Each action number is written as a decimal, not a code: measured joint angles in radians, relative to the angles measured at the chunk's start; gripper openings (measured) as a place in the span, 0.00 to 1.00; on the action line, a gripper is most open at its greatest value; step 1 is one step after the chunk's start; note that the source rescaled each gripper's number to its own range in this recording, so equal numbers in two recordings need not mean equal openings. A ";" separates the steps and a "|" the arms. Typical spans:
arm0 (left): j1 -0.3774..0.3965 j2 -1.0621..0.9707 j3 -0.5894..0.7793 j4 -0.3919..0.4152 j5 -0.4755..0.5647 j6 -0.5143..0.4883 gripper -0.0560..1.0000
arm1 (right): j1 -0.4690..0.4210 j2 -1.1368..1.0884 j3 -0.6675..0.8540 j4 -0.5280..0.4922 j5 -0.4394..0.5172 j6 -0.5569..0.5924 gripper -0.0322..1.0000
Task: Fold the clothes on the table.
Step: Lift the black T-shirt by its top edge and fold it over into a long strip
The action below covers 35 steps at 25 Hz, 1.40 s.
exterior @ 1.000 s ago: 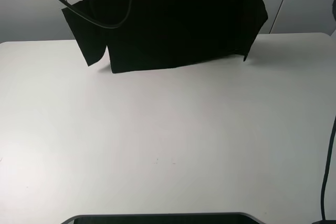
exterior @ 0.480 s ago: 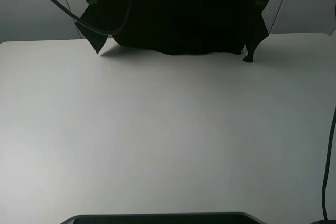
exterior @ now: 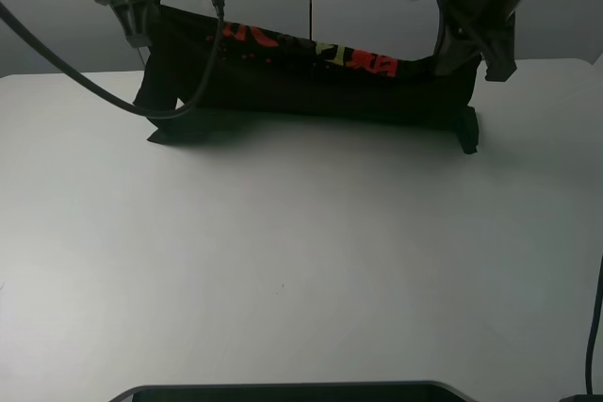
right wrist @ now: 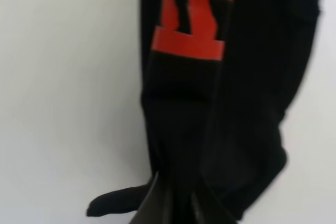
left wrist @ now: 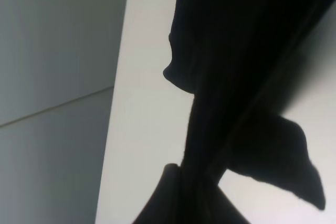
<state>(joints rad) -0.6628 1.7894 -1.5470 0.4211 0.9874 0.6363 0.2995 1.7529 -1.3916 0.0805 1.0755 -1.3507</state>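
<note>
A black cotton T-shirt point(left wrist: 241, 51) hangs in bunched folds over the plain white tabletop point(left wrist: 142, 129), with several loose flaps sticking out from the bunch. The cloth narrows into the left gripper point(left wrist: 197, 200), clamped on it and hard to tell from the dark fabric. Beyond the table's edge stands a grey panelled wall point(left wrist: 52, 51).
</note>
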 joint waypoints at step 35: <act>-0.005 -0.224 0.497 -0.134 -0.185 -0.273 0.05 | 0.000 -0.274 0.438 0.222 -0.280 0.178 0.03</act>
<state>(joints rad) -0.6677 1.5659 -1.0505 0.2867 0.8020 0.3628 0.2995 1.4793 -0.9539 0.3020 0.7953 -1.1722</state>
